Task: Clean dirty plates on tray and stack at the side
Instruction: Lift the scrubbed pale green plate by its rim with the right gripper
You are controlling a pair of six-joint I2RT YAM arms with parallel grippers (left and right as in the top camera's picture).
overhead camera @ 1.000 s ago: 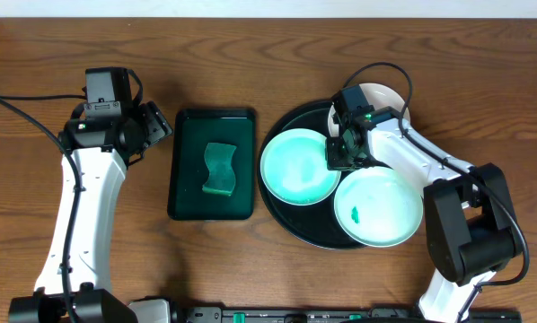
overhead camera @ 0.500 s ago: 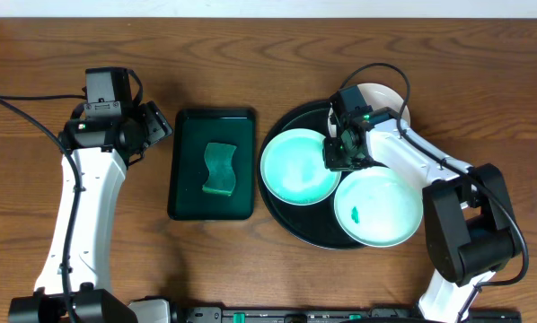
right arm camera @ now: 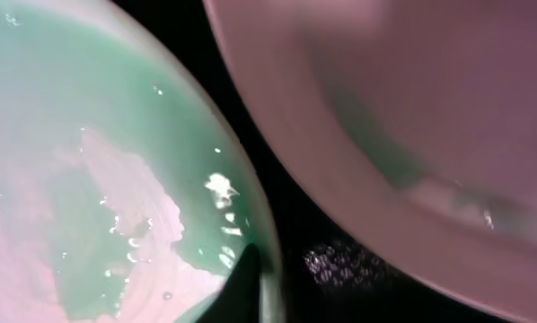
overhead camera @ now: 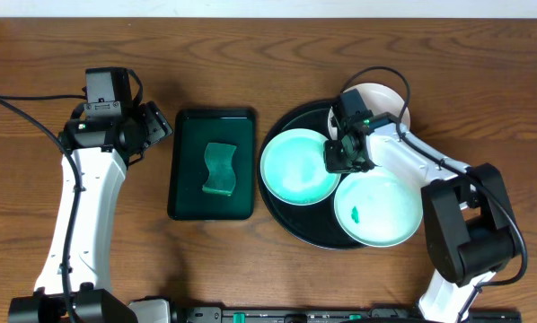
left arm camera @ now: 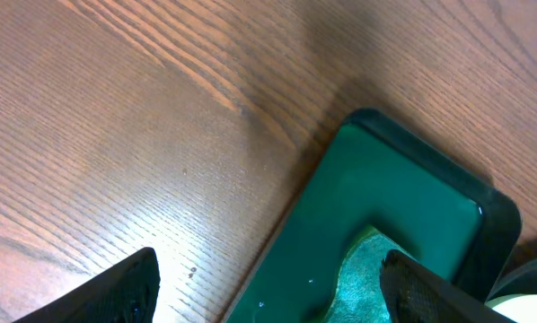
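The round black tray [overhead camera: 295,221] holds three plates. My right gripper [overhead camera: 338,158] is shut on the right rim of the left, pale-mint plate [overhead camera: 295,167]. In the right wrist view one fingertip [right arm camera: 244,280] lies inside that wet plate [right arm camera: 89,179] and the other pad sits outside the rim, so the gripper [right arm camera: 291,271] pinches it. The front plate [overhead camera: 381,211] carries a small green smudge. The back plate [overhead camera: 385,97] is partly hidden by the right arm. My left gripper [overhead camera: 157,126] hangs open over the wood, with nothing between its fingers [left arm camera: 116,289].
A rectangular dark green tray [overhead camera: 186,193] lies left of the black tray, with a green wavy sponge [overhead camera: 219,168] in it. The left wrist view shows the green tray's corner [left arm camera: 484,202] and the sponge [left arm camera: 367,269]. Bare wood lies around both trays.
The right gripper has shifted only slightly at the left plate's rim. The plates and the left arm have not moved.
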